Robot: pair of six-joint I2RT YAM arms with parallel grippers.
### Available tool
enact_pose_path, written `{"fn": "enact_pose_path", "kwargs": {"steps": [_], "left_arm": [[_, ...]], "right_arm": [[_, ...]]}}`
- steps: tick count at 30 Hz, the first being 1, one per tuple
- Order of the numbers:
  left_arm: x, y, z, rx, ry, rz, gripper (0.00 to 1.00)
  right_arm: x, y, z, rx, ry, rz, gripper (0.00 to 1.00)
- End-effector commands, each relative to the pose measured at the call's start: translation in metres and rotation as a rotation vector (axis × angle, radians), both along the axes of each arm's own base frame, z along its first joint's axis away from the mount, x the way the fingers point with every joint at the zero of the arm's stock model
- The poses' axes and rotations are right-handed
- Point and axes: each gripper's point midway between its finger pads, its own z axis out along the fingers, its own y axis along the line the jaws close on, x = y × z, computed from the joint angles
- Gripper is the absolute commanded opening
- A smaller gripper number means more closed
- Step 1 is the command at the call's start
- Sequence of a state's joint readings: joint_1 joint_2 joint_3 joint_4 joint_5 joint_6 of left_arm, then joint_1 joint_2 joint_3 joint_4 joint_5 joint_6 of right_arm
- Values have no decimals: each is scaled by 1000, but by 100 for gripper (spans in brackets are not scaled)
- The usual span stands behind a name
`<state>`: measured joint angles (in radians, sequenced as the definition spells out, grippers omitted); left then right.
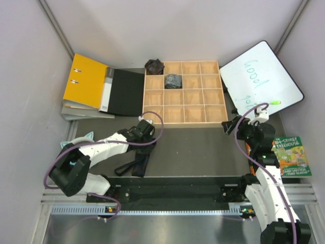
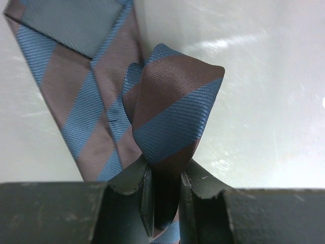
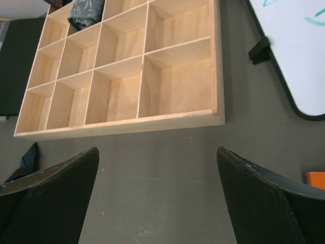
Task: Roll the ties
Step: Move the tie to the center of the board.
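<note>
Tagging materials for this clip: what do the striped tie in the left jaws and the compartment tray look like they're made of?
Striped tie: woven fabric, probably silk or polyester, with a soft sheen; fine diagonal ribbing runs across its blue and brown stripes. Compartment tray: pale unpainted wood, matte, possibly plywood; grain shows on the dividers and rim.

There are three ties: a first coiled bundle (image 1: 154, 66), a second coiled bundle (image 1: 172, 80) and one unrolled striped tie (image 1: 137, 163). There is one wooden tray (image 3: 127, 124) with sixteen compartments, four by four. There is one yellow binder (image 1: 85, 81), one black folder cover (image 1: 127, 91), one whiteboard (image 1: 254, 76), one green marker (image 1: 274, 102) and two books (image 1: 292, 155).
</note>
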<state>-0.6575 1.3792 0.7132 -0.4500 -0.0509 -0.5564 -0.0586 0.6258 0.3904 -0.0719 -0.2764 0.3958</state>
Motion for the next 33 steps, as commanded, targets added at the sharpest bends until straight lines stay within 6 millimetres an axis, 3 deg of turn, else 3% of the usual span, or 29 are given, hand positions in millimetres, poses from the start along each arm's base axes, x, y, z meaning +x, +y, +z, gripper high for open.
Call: {"fn": "enact_pose_path", "kwargs": {"steps": [1,7,9,11,14,18,20,23,25,29,33], "left_arm": [[2,-29,15,-33,-65,-45,2],[-14,-84,18,30,-129,-231,0],[-17,-90,17,52,-133,-246,0],[-18,-94,29,46,-174,-243,0],[-15,-79,47,62,-225,-196,0],[-14,-44,65,128,-284,-118,0],[-14,-19,74,173,-311,-26,0],[-19,3,79,171,-314,97,0],[-24,10,76,140,-310,149,0],[-31,21,60,139,-277,227,0],[-36,29,47,162,-249,273,0]], "right_arm": [[-2,16,5,66,-13,62,99],[-5,16,-2,60,6,64,99],[-6,18,-3,65,13,75,99],[-6,22,-3,79,18,95,99],[-7,39,-2,150,40,175,99],[-8,65,-5,275,131,263,99],[-11,90,-10,316,184,342,99],[-17,132,1,329,230,487,99],[-23,160,-11,302,310,540,99],[-26,206,-12,347,354,612,99],[-20,239,-24,352,393,602,99]]}}
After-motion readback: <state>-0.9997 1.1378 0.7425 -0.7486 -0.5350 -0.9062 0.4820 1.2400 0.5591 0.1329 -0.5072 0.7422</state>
